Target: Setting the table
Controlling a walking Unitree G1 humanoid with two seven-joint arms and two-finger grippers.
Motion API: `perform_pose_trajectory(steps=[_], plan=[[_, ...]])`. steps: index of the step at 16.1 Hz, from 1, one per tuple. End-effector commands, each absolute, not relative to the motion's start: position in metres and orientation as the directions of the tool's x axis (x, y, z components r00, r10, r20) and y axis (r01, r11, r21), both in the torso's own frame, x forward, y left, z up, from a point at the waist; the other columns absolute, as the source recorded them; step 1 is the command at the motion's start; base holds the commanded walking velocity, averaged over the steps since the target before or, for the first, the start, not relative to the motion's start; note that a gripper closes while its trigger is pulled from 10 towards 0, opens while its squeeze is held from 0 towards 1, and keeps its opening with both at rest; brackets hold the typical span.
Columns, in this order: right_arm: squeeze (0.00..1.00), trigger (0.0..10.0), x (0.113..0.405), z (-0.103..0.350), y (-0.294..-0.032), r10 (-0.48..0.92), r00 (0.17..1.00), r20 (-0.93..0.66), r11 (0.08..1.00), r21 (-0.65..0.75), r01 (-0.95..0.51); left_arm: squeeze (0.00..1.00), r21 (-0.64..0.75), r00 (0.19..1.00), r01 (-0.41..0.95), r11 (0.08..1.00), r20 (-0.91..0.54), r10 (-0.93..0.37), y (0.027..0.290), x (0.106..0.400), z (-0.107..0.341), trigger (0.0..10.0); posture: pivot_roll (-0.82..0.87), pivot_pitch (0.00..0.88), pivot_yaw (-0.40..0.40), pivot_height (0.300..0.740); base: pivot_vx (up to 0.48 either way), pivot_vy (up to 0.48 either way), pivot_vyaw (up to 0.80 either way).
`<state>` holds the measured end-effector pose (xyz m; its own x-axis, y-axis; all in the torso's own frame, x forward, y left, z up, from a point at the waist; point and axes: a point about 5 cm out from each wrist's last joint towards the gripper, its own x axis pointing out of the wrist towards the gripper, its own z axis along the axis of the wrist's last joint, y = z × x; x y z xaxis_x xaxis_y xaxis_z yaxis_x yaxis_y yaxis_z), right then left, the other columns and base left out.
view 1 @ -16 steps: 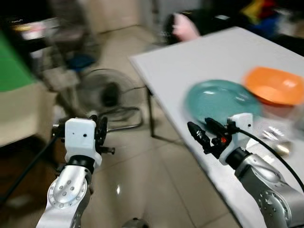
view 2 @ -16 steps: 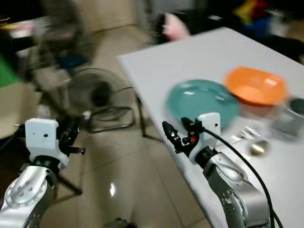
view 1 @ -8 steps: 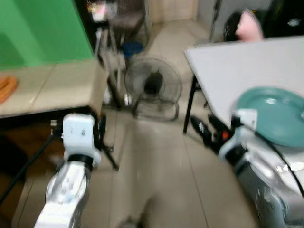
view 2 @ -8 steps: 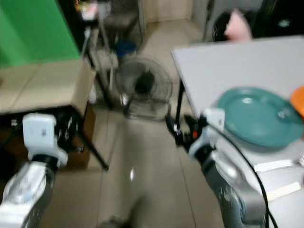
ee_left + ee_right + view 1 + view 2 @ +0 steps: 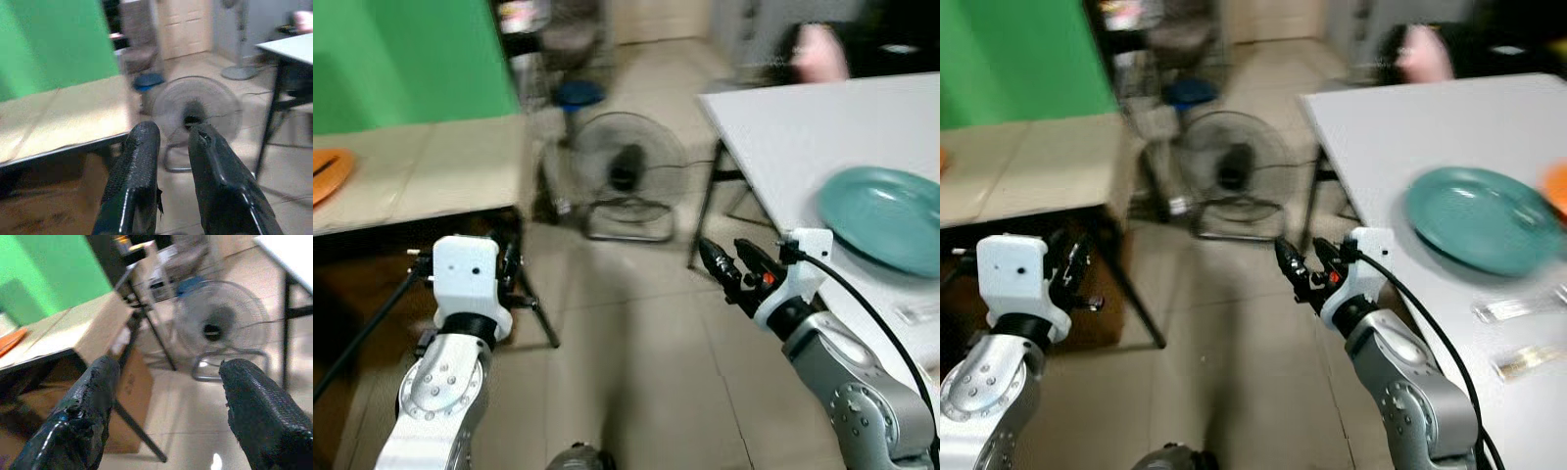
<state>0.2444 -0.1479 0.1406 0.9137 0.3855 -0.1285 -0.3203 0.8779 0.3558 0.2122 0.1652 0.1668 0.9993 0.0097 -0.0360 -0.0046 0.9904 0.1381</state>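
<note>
view swinging further left, teal plate (image 5: 886, 217) sliding toward the frame edge | right gripper (image 5: 166, 406) gaping wide, left gripper (image 5: 168, 142) narrow, both empty | floor fan (image 5: 631, 176) standing ahead of both jaws | white table (image 5: 783, 127) sitting beside right jaws

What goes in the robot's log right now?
left end effector: empty | right end effector: open, empty | teal plate: on white table | fan: ahead

Two tables stand in view: one white table (image 5: 1400, 127) at about two o'clock and one tan table (image 5: 1028, 171) at about ten o'clock. The white one carries one teal plate (image 5: 1474, 220), one orange bowl (image 5: 1557, 186) cut off at three o'clock, and two pieces of cutlery (image 5: 1518, 338) near four o'clock. There is one floor fan (image 5: 1229, 168) at twelve o'clock, one orange dish (image 5: 325, 174) at nine o'clock, and two end effectors, the left end effector (image 5: 172, 147) and the right end effector (image 5: 168, 387).
</note>
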Motion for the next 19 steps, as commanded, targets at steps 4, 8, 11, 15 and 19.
perform_pose_trajectory(steps=[4,8,11,15,19], plan=[[0.00,10.0,0.2482,0.1398,-0.1474,0.382,0.913,-0.145,0.878,0.364,-0.310,0.00,0.146,0.999,-0.006,0.989,-0.042,0.013,0.1671,0.2125,0.1675,10.0,-0.03,0.085,0.070,0.740,0.000,0.272,-0.80],[0.00,10.0,0.2498,0.1396,-0.1465,0.389,0.910,-0.147,0.876,0.366,-0.315,0.00,0.147,0.999,-0.017,0.989,-0.042,0.023,0.1697,0.2116,0.1677,10.0,-0.02,0.084,0.060,0.740,0.000,0.274,-0.80],[0.00,10.0,0.2514,0.1396,-0.1448,0.395,0.907,-0.147,0.875,0.362,-0.322,0.00,0.146,0.998,-0.026,0.989,-0.044,0.033,0.1711,0.2111,0.1672,10.0,-0.02,0.083,0.056,0.740,0.000,0.304,-0.20],[0.00,10.0,0.2536,0.1397,-0.1424,0.408,0.901,-0.149,0.870,0.364,-0.334,0.00,0.142,0.998,-0.040,0.989,-0.042,0.046,0.1730,0.2114,0.1678,10.0,-0.02,0.082,0.047,0.740,0.000,0.368,0.00],[0.00,10.0,0.2555,0.1393,-0.1411,0.411,0.899,-0.152,0.866,0.374,-0.333,0.00,0.145,0.998,-0.046,0.988,-0.042,0.053,0.1740,0.2099,0.1677,10.0,-0.01,0.078,0.037,0.740,0.000,0.407,0.00]])
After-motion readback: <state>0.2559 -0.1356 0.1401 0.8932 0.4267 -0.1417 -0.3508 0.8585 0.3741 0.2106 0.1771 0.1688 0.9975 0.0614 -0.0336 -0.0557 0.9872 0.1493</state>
